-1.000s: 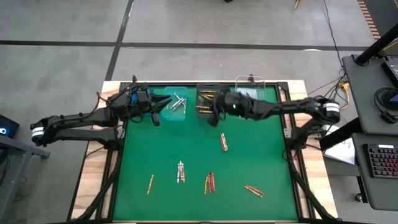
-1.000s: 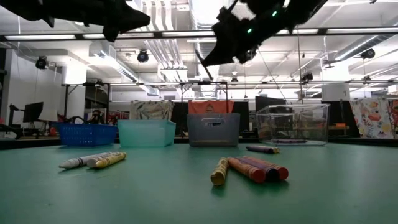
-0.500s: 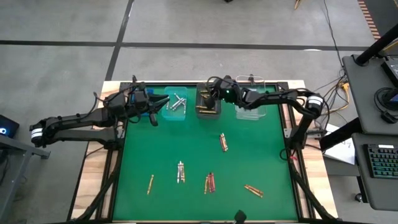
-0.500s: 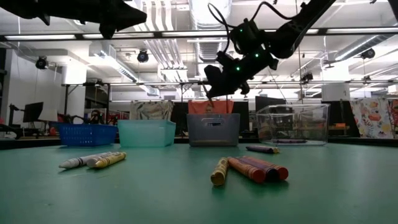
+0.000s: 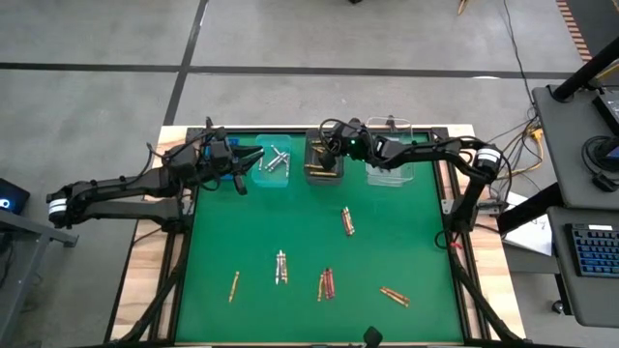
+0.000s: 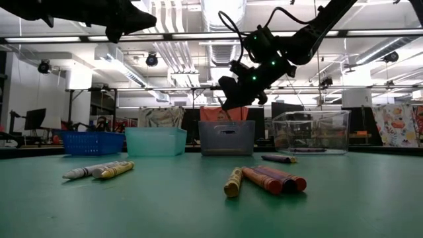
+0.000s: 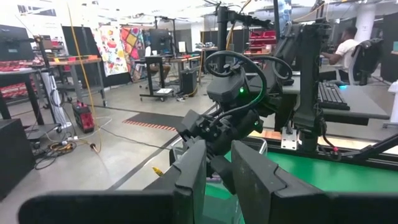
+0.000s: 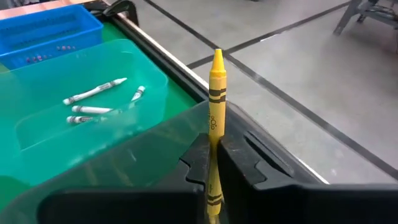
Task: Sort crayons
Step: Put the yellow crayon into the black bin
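My right gripper [image 5: 327, 152] hangs over the grey bin [image 5: 324, 164] at the table's far edge, shut on a gold crayon [image 8: 216, 93]. In the low view it shows just above that bin [image 6: 227, 137]. My left gripper [image 5: 251, 159] waits level over the teal bin's left end, open with nothing between its fingers [image 7: 194, 171]. Loose crayons lie flat on the green mat: one pair [image 5: 347, 220] in the middle, others near the front [image 5: 280, 266] [image 5: 326, 283] [image 5: 394, 296] [image 5: 234, 285]. Silver crayons [image 8: 93, 92] lie in the teal bin. My right gripper pinches the gold crayon about its middle [image 8: 214, 134] between its two fingers [image 8: 199, 158]. The crayon stands across the fingers, with its pointed tip [image 8: 217, 57] sticking out past them. The fingers come from the table's right, slanting a little down. The crayon is lifted clear above the grey bin.
Four bins stand in a row along the far edge: blue [image 8: 43, 28], teal [image 5: 274, 162], grey, and clear [image 5: 392, 155]. In the low view crayons lie close to the camera [image 6: 99, 170] [image 6: 264, 180] [image 6: 277, 158]. The mat's middle has open room around the pair of crayons.
My right gripper has gone from over the mat toward the table's far edge and down, and has rolled a little. It now hangs over the grey bin, and it has barely moved in the last half second.
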Robot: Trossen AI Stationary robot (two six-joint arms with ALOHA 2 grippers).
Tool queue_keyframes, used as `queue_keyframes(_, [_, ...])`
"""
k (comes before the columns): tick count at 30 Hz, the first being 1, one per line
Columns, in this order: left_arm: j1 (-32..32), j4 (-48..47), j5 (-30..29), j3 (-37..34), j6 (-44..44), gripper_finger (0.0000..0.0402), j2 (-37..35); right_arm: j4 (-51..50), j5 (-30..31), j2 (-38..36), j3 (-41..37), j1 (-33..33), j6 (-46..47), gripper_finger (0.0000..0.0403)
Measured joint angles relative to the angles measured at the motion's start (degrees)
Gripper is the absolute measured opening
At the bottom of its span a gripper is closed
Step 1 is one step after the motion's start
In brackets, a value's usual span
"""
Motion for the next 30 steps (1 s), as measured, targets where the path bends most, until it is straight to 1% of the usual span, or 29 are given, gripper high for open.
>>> queue_keyframes(2, [0.0, 0.0, 0.0, 0.0, -0.2, 0.0059, 0.0, -0.2, -0.8, 0.0, 0.0, 0.0, 0.0, 0.0025])
queue_keyframes(10, [0.0, -0.1, 0.0, 0.0, -1.0, 0.0059, 0.0, -0.6, -0.9, 0.0, 0.0, 0.0, 0.5, 0.0049])
queue_keyframes(18, [0.0, -2.5, 0.0, 0.0, -3.3, 0.0059, 0.0, -0.5, -0.9, 0.0, 0.0, 0.0, 0.5, 0.0077])
queue_keyframes(24, [0.0, -6.5, 0.0, 0.0, -6.4, 0.0059, 0.0, -0.9, -1.1, -1.1, 0.0, 0.1, 2.3, 0.0096])
queue_keyframes(30, [-0.1, -12.3, 0.8, 0.0, -12.0, 0.0059, 0.0, -1.4, -1.4, -3.0, 0.0, 0.8, 3.8, 0.0102])
